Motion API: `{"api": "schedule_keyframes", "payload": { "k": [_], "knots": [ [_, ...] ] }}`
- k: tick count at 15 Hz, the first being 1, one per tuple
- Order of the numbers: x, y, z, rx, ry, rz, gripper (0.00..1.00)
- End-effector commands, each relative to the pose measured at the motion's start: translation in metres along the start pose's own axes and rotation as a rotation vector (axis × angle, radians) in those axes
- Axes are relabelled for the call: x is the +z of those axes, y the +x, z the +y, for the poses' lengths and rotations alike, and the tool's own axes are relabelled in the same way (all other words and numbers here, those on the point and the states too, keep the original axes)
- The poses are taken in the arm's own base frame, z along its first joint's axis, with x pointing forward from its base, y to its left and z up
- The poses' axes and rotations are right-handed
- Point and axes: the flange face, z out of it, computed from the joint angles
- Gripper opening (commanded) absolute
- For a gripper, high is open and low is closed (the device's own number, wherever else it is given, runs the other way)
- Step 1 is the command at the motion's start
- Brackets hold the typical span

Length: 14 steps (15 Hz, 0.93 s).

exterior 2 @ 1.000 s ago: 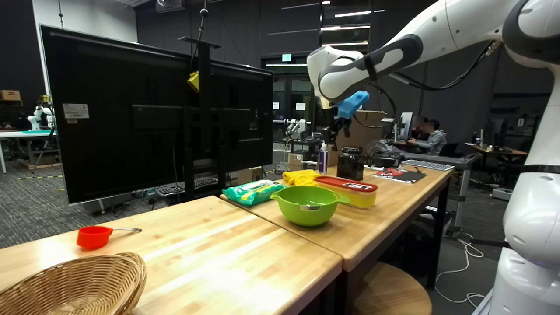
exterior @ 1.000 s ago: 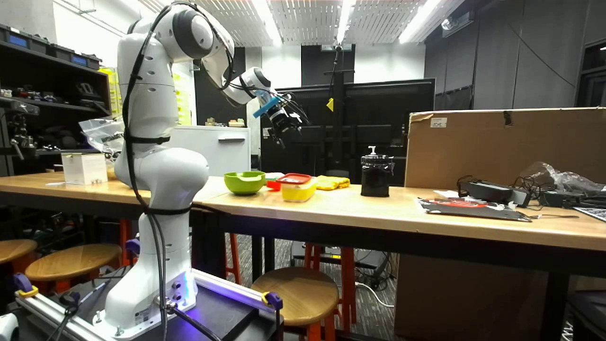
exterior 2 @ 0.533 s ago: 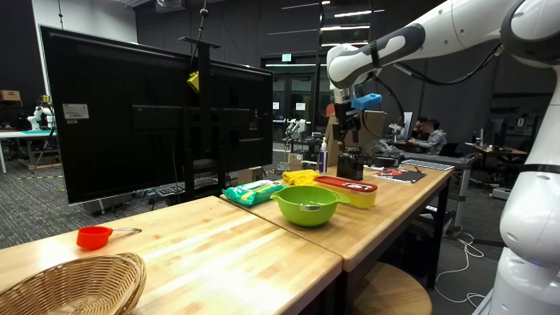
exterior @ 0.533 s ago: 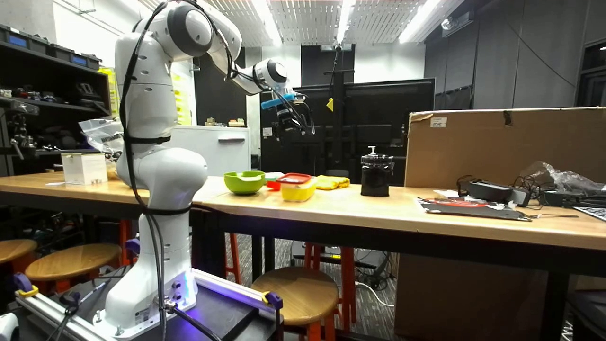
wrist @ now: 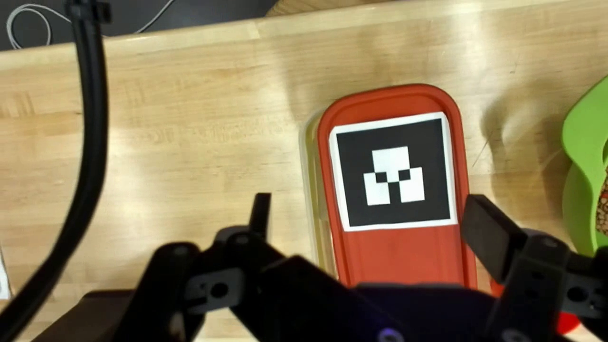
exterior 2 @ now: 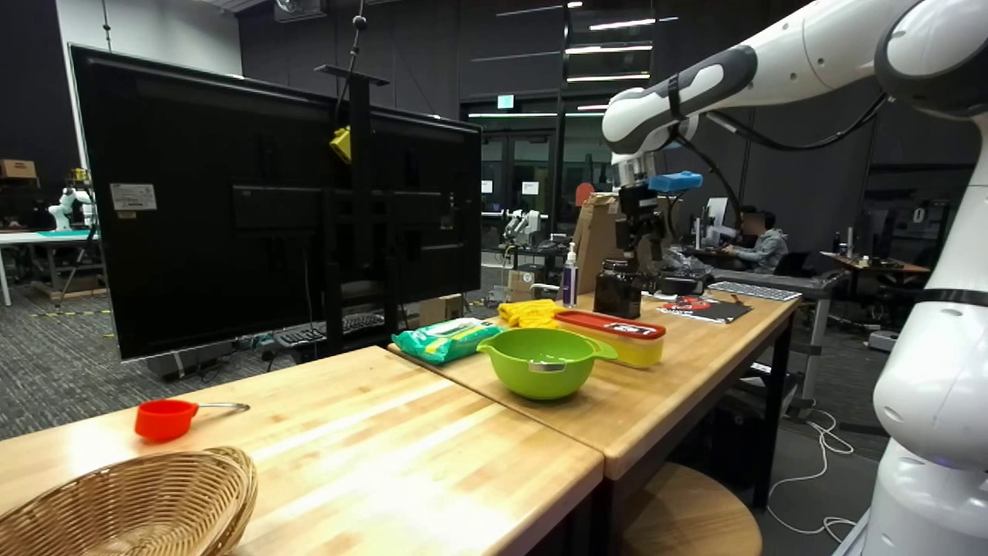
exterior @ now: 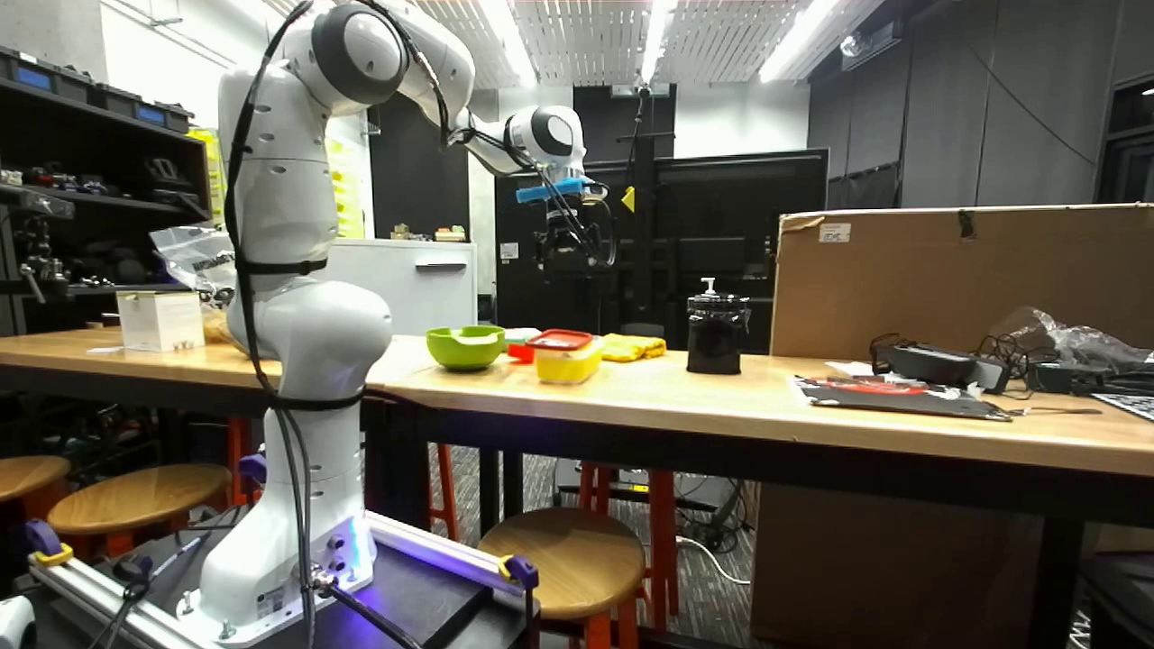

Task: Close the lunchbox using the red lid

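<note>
The lunchbox is a clear, low box with yellow showing through its sides, in both exterior views (exterior: 566, 365) (exterior 2: 642, 353). The red lid (exterior: 560, 340) lies on top of it and also shows in the other picture of the table (exterior 2: 610, 324). In the wrist view the lid (wrist: 403, 256) bears a black and white marker, and the lunchbox's edge (wrist: 311, 190) shows along its left side. I cannot tell whether the lid is pressed shut. My gripper (wrist: 368, 204) is open and empty, high above the table in both exterior views (exterior: 575, 257) (exterior 2: 644, 239). Its fingers appear either side of the lid.
A green bowl (exterior 2: 544, 363) stands close beside the lunchbox. A yellow cloth (exterior 2: 531, 313), a green wipes pack (exterior 2: 446, 340) and a black jar (exterior 2: 617, 289) are nearby. A red cup (exterior 2: 166, 418) and a wicker basket (exterior 2: 139, 494) are farther off.
My gripper has moved right in both exterior views and turned from slanted to pointing almost straight down. The lunchbox, lid and other table objects have not moved.
</note>
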Motion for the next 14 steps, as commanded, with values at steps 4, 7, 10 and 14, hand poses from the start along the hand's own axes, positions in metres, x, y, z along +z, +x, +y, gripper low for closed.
{"api": "schedule_keyframes", "payload": {
  "k": [4,7,10,14],
  "knots": [
    [-0.014,-0.018,-0.002,-0.030,0.141,0.011,1.00],
    [-0.024,-0.011,-0.028,-0.080,0.191,0.033,1.00],
    [-0.034,0.006,-0.065,-0.135,0.203,0.059,1.00],
    [-0.044,0.033,-0.115,-0.210,0.197,0.088,1.00]
  ]
}}
